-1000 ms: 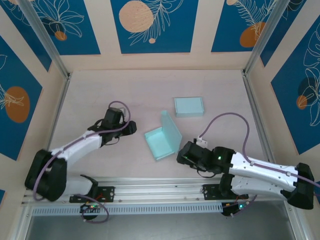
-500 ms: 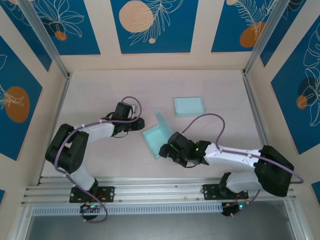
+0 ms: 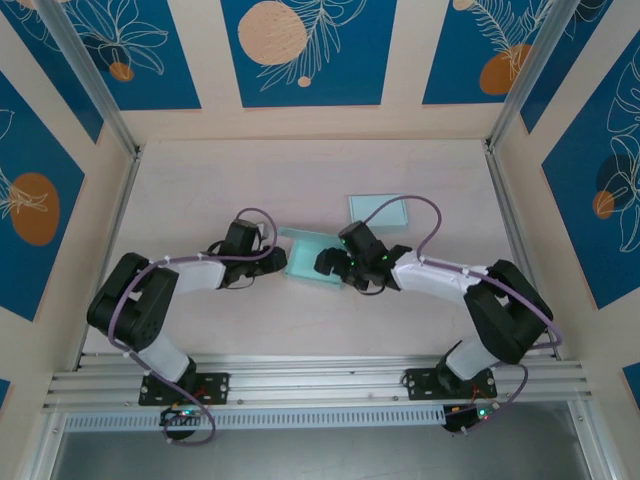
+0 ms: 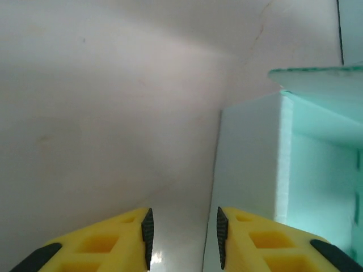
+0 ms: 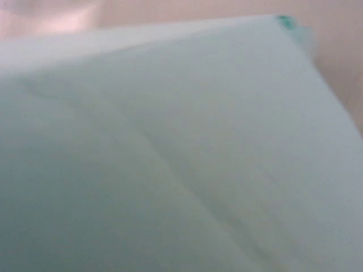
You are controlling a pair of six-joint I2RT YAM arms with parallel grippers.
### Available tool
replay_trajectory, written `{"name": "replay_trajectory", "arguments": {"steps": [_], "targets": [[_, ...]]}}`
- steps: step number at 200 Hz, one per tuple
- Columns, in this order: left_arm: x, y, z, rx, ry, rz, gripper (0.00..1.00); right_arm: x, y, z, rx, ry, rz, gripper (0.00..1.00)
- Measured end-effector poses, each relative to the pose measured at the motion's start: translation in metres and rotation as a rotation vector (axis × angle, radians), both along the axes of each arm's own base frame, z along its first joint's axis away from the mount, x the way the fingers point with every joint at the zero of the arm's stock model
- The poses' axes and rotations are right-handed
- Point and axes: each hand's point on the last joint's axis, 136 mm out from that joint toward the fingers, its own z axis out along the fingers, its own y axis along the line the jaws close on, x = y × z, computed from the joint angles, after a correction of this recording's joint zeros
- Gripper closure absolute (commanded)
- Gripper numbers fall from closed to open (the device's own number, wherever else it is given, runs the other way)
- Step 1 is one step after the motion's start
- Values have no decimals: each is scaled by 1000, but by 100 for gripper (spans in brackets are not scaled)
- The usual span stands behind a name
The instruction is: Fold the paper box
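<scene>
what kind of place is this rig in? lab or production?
Probably a lab test cell: a table boxed in by metal posts and blue patterned wall panels, with two robot arms bolted to a rail.

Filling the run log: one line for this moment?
left gripper: open, beside paper box | right gripper: at paper box, state unclear

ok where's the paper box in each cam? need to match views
Top external: paper box at the centre of the table.
Left wrist: paper box in the right half, its pale near wall upright beyond the fingertips.
Right wrist: paper box very close and blurred, one corner at upper right.
Shared landmark: the pinkish table, also at left in the left wrist view and at the upper right corner in the right wrist view.
</scene>
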Motion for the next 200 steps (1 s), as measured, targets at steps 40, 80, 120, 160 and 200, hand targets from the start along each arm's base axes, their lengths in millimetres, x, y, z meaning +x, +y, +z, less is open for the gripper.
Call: {"name": "replay_trajectory", "arguments": {"steps": [40, 80, 120, 160, 200], "targets": [[-19, 4, 9, -27, 18, 53, 54, 36, -9, 3, 3, -34, 32, 16], [-12, 29, 58, 7, -127, 134, 50, 32, -22, 6, -42, -39, 86, 15], [-12, 62, 89, 155, -288, 83, 42, 20, -50, 44, -128, -133, 127, 15], [-13, 54, 113, 307, -489, -188, 32, 17, -67, 86, -217, -298, 217, 20], [-6, 38, 117, 359, -623, -355, 38, 41, -55, 93, -304, -373, 353, 24]]}}
